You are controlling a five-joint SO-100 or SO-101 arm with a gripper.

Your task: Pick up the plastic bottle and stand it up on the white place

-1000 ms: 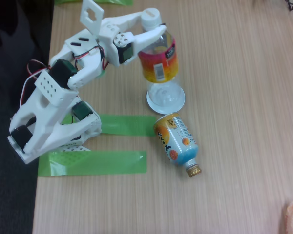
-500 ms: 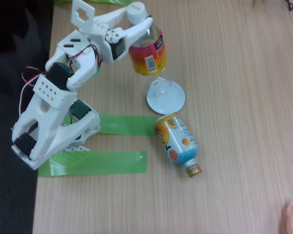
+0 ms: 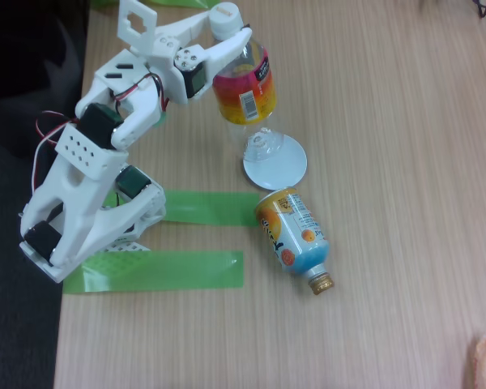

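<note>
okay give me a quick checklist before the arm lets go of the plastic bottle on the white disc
1. Gripper shut on the bottle near its cap: ok.
2. Bottle upright: not ok, it leans.
3. Bottle base centred on the white disc: not ok, it sits at the disc's upper left edge.
4. Base flat on the disc: cannot tell.
5. Orange and blue bottle lying apart from the disc: ok, though close.

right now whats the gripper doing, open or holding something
Gripper: shut on the plastic bottle, gripping it near the cap, with its base over the edge of the white place.
</note>
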